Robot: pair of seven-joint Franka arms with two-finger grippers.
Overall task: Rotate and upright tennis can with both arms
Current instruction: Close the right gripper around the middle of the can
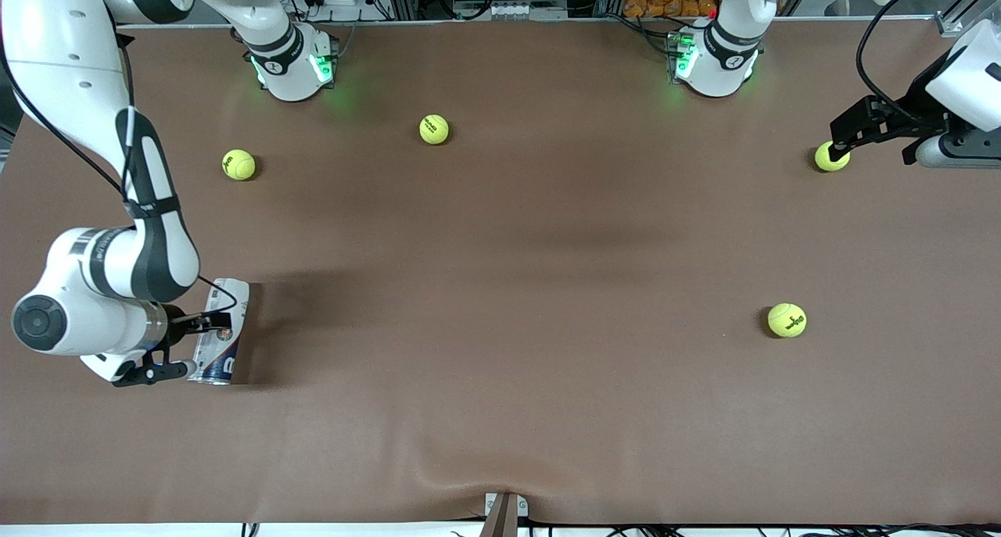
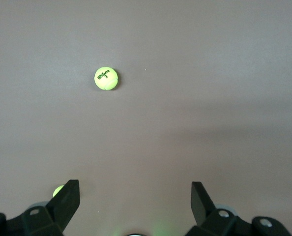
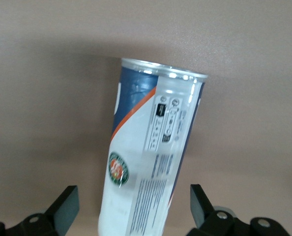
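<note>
The tennis can point(image 1: 223, 330) lies on its side on the brown table near the right arm's end, with a white, navy and red label. In the right wrist view the can point(image 3: 151, 162) runs away from the camera, its silvery rim point(image 3: 163, 69) at the end away from the hand. My right gripper point(image 1: 191, 348) is low at the can and open; in its wrist view point(image 3: 135, 201) the fingers point(image 3: 67, 204) stand on either side of the can, apart from it. My left gripper point(image 1: 838, 144) waits open and empty over the left arm's end of the table point(image 2: 135, 196).
Several yellow-green tennis balls lie loose: one point(image 1: 831, 156) under my left gripper, one point(image 1: 787, 320) nearer the front camera, one point(image 1: 434, 129) and one point(image 1: 238, 164) toward the arms' bases. The left wrist view shows a ball point(image 2: 106, 78) and another point(image 2: 58, 191) beside a finger.
</note>
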